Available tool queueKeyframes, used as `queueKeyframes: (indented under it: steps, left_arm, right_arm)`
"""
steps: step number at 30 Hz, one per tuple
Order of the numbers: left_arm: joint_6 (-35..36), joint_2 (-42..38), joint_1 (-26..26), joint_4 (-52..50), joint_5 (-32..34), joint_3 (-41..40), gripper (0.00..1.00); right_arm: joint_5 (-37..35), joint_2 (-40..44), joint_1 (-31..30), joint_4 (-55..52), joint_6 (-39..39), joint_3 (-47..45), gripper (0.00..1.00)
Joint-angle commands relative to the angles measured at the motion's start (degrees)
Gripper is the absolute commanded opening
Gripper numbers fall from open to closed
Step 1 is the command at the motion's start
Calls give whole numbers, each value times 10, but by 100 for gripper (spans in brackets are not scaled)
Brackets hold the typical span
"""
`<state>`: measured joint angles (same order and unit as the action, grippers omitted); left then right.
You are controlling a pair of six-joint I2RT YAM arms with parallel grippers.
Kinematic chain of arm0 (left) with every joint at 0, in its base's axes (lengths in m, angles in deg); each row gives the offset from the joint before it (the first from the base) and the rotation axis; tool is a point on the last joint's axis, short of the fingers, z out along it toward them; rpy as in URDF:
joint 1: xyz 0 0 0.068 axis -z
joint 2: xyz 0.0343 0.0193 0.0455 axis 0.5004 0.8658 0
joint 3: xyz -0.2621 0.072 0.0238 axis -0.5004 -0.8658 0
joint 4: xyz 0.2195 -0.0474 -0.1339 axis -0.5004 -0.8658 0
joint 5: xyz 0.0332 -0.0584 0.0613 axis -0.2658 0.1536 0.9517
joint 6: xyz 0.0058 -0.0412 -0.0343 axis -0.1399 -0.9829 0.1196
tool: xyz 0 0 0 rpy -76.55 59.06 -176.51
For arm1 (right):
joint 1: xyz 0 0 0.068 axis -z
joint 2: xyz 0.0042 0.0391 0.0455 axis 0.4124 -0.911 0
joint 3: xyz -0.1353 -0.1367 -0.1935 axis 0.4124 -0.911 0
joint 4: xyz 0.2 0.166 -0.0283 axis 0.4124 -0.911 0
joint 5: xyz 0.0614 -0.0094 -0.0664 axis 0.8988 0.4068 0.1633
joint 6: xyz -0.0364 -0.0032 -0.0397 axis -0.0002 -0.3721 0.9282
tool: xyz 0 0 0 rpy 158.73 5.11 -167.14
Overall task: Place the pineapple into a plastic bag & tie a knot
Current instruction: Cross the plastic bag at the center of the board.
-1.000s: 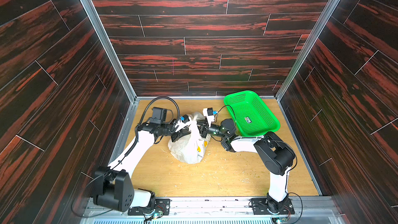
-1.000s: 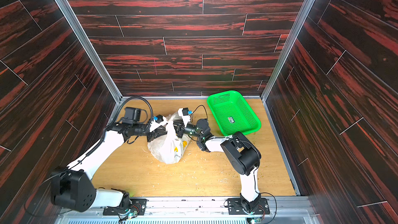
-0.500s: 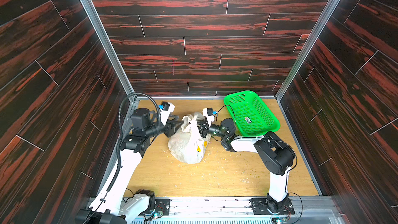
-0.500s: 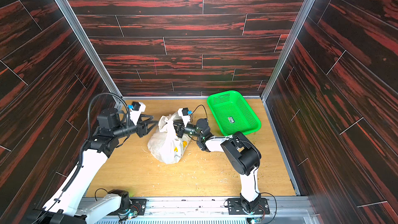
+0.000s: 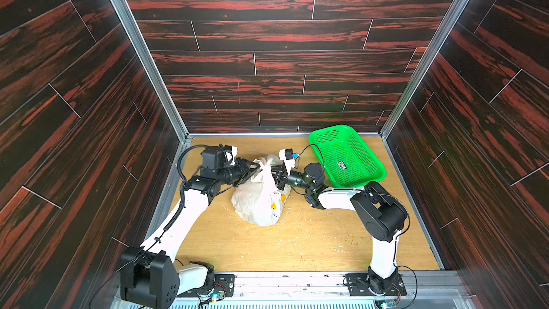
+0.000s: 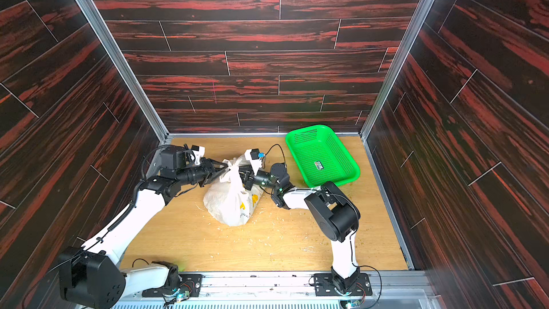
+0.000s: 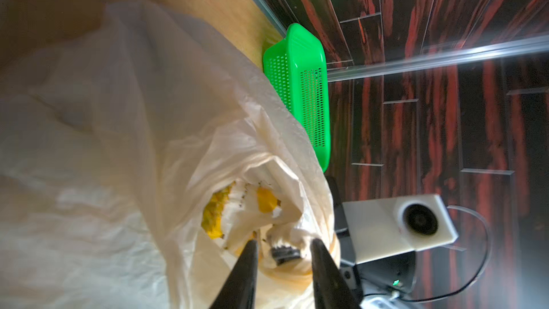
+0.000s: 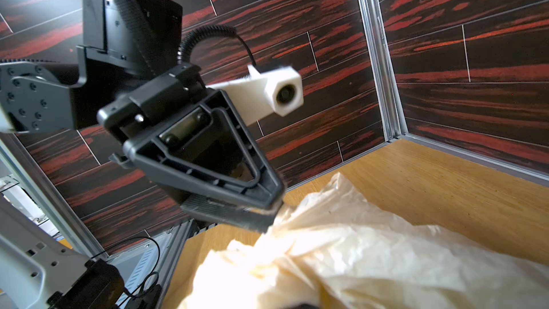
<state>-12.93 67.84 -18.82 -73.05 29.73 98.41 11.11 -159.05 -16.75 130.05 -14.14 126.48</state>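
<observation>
Plastic bag [image 5: 261,203] white, crinkly, bulging, yellow prints, knot [image 5: 265,168] bunched atop

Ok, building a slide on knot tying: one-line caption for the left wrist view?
Left gripper straddling the bunched top of the plastic bag, green basket beyond it.

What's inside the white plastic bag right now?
The plastic bag bulges as if full, its top bunched shut. The white film hides the contents; the yellow patches showing through could be print or fruit.
</observation>
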Motion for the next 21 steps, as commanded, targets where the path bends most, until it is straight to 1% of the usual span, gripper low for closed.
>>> queueKeyframes:
  steps: [1, 5, 7, 12, 15, 18, 21]
  left_arm:
    - [-86, -12, -2, 57, 8, -8, 32]
    - [-77, -2, 0, 57, -2, -6, 31]
    - [-66, 2, 1, 50, -5, 1, 27]
    - [-10, 6, 4, -23, -2, 19, 17]
    - [33, -1, 4, -67, 12, 18, 17]
    - [28, -3, 4, -46, 10, 4, 18]
    - [24, 2, 4, -31, 3, 9, 23]
  right_arm:
    - [6, 6, 1, 8, 6, 19, 0]
    - [11, 8, 1, -1, 11, 20, 0]
    - [12, 8, 1, -6, 14, 20, 0]
    - [9, 7, 1, -3, 9, 23, 0]
    - [10, 5, 1, -2, 2, 27, 0]
    - [12, 4, 1, -3, 2, 26, 0]
    - [13, 4, 1, -6, 3, 28, 0]
